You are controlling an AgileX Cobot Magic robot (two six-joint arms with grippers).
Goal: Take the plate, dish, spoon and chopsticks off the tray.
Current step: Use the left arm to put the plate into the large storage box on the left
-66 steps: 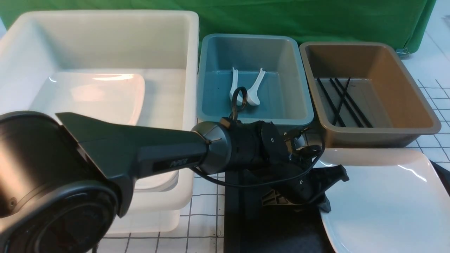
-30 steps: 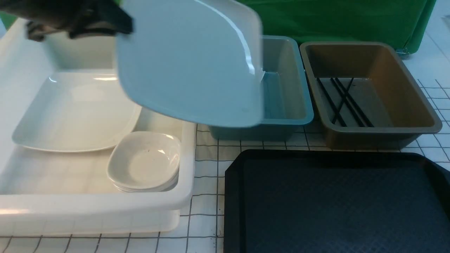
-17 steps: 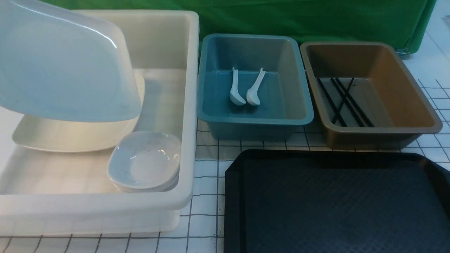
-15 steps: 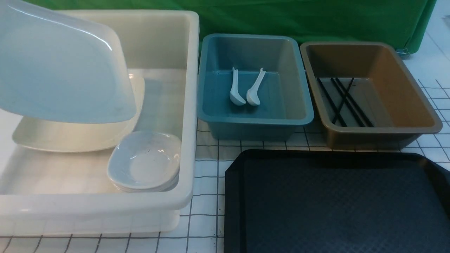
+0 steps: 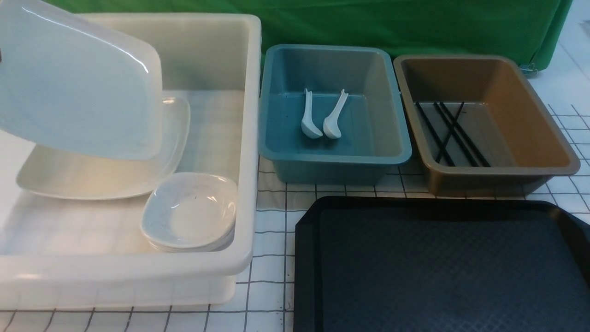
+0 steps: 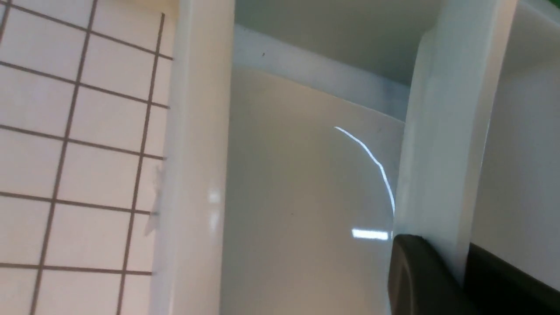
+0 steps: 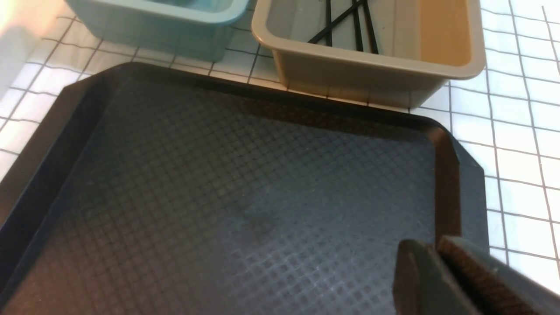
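- One item left, apparently: large glossy white rounded-square plate, hanging far left over deep white plastic bin, not yet set down.
- Steeply tilted, broad face toward near right; near-square, no real long axis.
- Rim clamped in left gripper.
- Right gripper closed, empty, over bare black diamond-textured tray.
- White soup spoons, black chopsticks, small white dishes already binned.

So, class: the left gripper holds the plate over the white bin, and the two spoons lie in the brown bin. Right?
One slip: the front view shows the spoons in the teal bin, not the brown bin. The left gripper does hold the plate over the white bin.
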